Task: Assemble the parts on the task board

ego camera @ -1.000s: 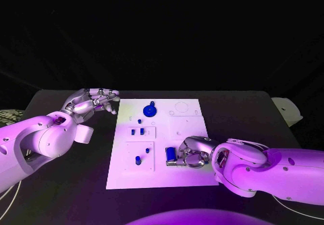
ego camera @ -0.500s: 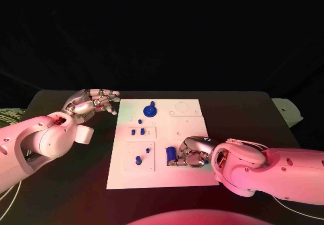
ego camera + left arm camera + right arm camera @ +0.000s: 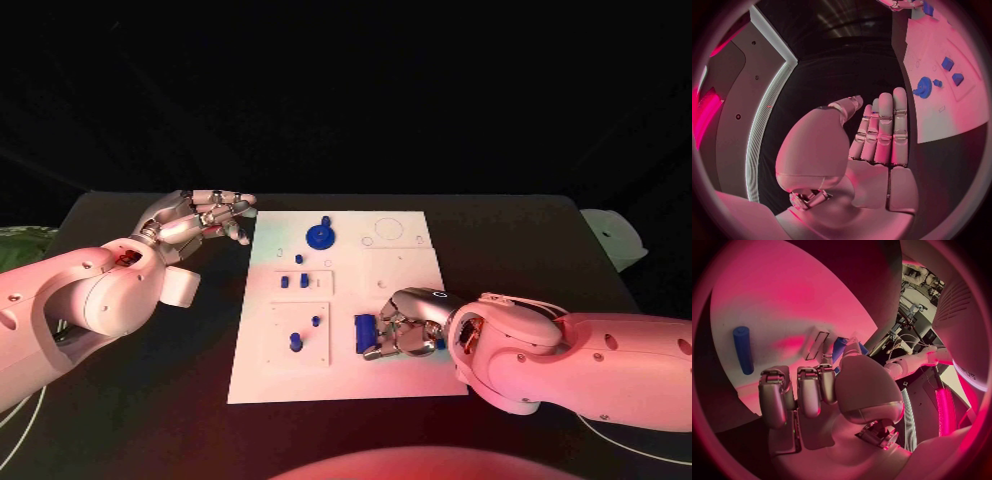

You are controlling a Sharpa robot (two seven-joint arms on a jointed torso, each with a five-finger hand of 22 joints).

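The white task board point(image 3: 397, 370) lies in the middle of the black table. On it are a blue gear point(image 3: 319, 236), several small blue pieces point(image 3: 294, 282) and a blue cylinder point(image 3: 296, 342) lying flat. My right hand point(image 3: 404, 330) hovers over the board's near right part, fingers curled. A blue block point(image 3: 365, 327) stands at its fingertips; in the right wrist view the blue block point(image 3: 840, 347) sits partly hidden behind the thumb tip. My left hand point(image 3: 195, 218) hovers off the board's far left corner, fingers straight, holding nothing. The left wrist view shows the blue gear point(image 3: 924, 87).
A white object point(image 3: 613, 236) sits at the table's right edge. Bare black table point(image 3: 144, 400) lies on both sides of the board. The board's far right part carries outlined recesses point(image 3: 389, 232).
The right hand has shifted very slightly with the blue block at its fingertips. The left hand has not moved.
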